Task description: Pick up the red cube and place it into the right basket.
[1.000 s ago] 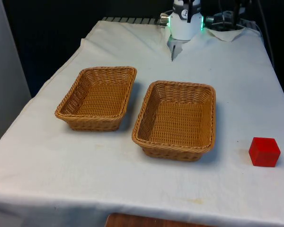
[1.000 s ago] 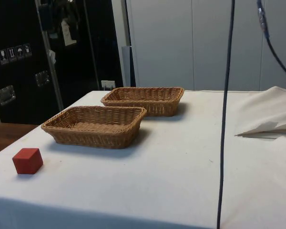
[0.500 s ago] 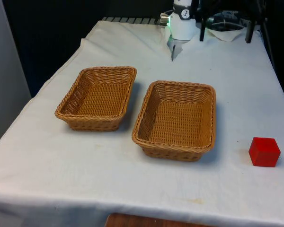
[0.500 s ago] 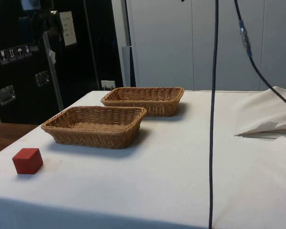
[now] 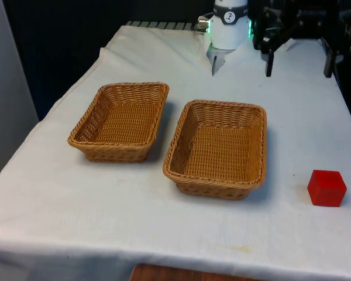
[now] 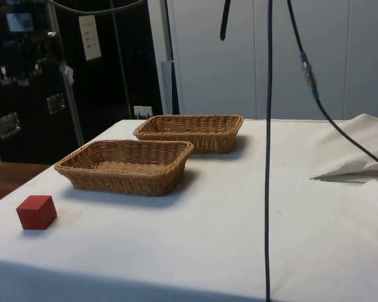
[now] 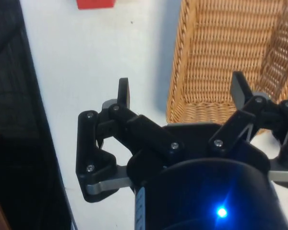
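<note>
I had the gripper point(image 5: 296, 64) high over the counter's point(image 5: 292, 117) far end with its jaws spread wide and empty, ready to straddle the red cube point(image 5: 326, 188); the cube sat on the cloth near the front view's right edge, well apart from the wicker basket point(image 5: 217, 148) beside it, which I took for the target; a second wicker basket point(image 5: 120, 120) lay further off.

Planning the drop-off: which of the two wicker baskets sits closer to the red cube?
The basket on the front view's right: only bare cloth separates it from the red cube. The other basket lies beyond it, on the left.
</note>
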